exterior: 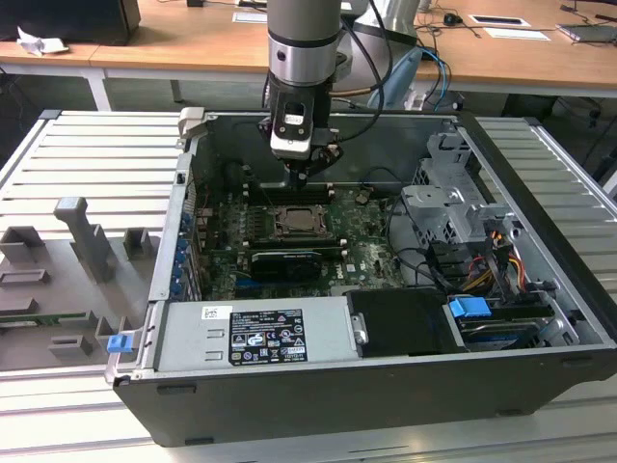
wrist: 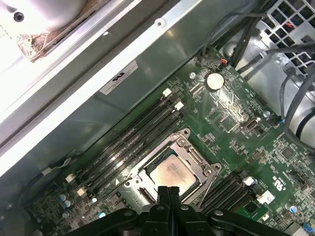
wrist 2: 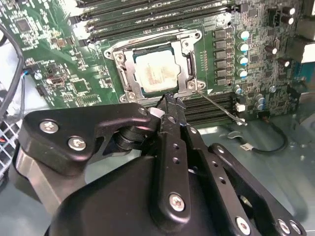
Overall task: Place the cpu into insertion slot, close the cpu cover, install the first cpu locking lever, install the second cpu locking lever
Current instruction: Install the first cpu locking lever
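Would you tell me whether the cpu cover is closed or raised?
Closed: in both wrist views the cpu cover lies flat, framing the cpu, which shows through its cut-out.

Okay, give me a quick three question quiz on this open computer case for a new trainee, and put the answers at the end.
1. True or false: the cpu already lies under the closed cpu cover.
2. The gripper is nearest to: A the cpu cover, B the drive cage, C the power supply.
3. Fill in: the long black memory slots sit on a ___ board.
Key: 1 true; 2 A; 3 green.
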You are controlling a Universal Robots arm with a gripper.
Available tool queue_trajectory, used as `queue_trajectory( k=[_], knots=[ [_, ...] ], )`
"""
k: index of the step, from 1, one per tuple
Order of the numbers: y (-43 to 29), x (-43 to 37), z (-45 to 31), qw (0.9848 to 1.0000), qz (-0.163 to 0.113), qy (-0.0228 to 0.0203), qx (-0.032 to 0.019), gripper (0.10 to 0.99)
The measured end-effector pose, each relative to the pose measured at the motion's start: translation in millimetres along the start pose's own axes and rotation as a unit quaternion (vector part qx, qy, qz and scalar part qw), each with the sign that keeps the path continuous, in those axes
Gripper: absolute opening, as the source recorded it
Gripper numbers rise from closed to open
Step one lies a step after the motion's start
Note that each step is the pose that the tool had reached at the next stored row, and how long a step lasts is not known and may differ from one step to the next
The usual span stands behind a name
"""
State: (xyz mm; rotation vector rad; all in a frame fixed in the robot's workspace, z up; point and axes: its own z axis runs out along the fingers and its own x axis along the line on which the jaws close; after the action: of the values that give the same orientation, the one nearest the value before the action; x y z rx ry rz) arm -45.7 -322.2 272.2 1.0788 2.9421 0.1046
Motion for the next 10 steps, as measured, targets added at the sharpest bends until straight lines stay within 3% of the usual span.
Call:
queue_trajectory(
  k=[3,7,10],
  knots=[
    [0.0,0.0,0.2,0.9993,-0.037,0.0024,0.0007,0.106],
    [-0.1,0.0,0.7,0.9972,-0.075,0.0048,0.0013,0.106],
    [-0.1,0.0,0.9,0.9935,-0.113,0.0072,0.0019,0.106]
  ],
)
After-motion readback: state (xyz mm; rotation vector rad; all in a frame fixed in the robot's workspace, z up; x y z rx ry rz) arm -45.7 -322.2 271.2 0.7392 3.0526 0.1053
